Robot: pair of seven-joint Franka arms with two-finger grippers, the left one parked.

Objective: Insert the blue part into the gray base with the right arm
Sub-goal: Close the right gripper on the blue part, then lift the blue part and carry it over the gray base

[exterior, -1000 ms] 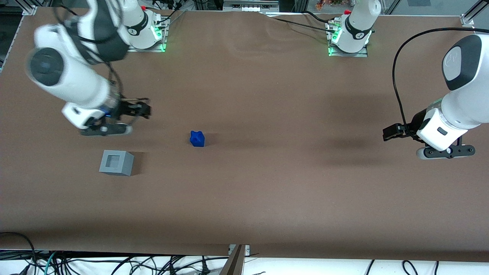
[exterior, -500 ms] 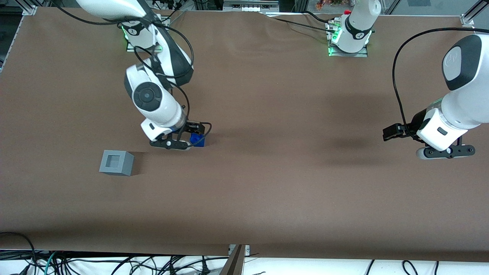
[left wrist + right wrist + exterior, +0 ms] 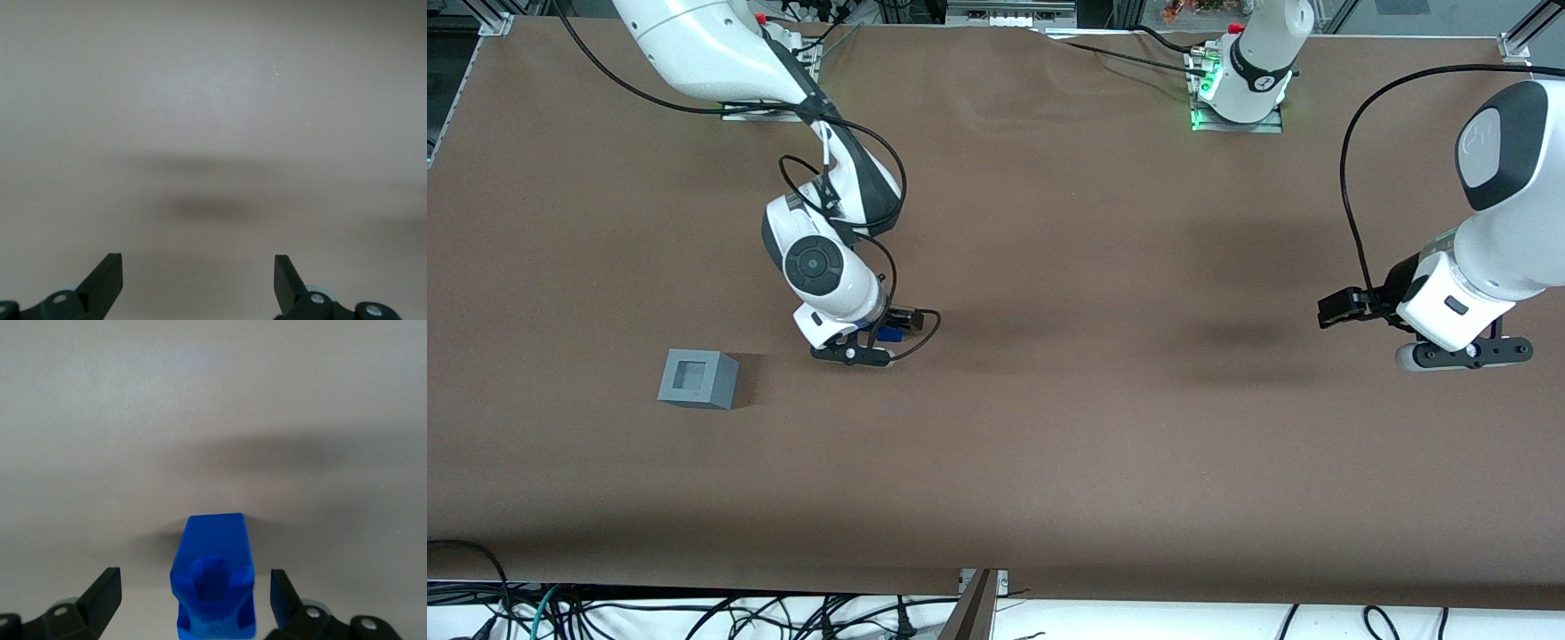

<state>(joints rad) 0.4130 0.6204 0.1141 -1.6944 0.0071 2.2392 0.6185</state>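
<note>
The blue part [image 3: 888,334] lies on the brown table, mostly covered by my right arm's wrist. In the right wrist view the blue part [image 3: 215,585] sits between my two black fingertips with a gap on each side. My gripper [image 3: 882,340] [image 3: 195,597] is open and still above it. The gray base [image 3: 697,379] stands on the table toward the working arm's end, a little nearer the front camera than the blue part, its square recess facing up.
The brown table [image 3: 1049,427] spreads wide around both parts. The working arm's base [image 3: 769,98] and the parked arm's base [image 3: 1238,89] stand at the table's back edge. Cables hang below the front edge [image 3: 694,613].
My right arm swung from above the working arm's end of the table to the blue part, then lowered over it, so the wrist now covers most of the part.
</note>
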